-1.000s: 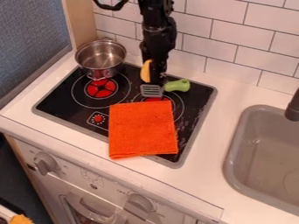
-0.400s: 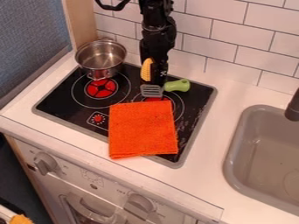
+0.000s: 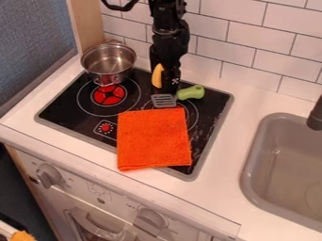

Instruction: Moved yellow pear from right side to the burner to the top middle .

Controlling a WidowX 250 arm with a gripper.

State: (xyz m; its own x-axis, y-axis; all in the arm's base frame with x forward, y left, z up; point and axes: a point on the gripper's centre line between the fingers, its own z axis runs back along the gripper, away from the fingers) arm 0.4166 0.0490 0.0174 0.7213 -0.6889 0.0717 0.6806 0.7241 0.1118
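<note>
My gripper [image 3: 165, 88] hangs low over the back of the black stove, right behind the grey head of the green-handled spatula. A yellow item [image 3: 157, 76] with a bumpy surface, more like a corn cob than a pear, shows along the gripper's left side, its right part hidden by the black gripper. Whether it is held or only lies behind the gripper, I cannot tell.
The spatula's green handle [image 3: 190, 92] points right. An orange cloth [image 3: 153, 139] covers the stove's front right part. A metal pot [image 3: 108, 62] stands at the back left. The grey sink [image 3: 256, 157] is to the right.
The gripper has stayed at about the same height, and the spatula head has shifted a little toward the front. The yellow item has turned slightly, its bumpy side now showing, and looks narrower beside the gripper.
</note>
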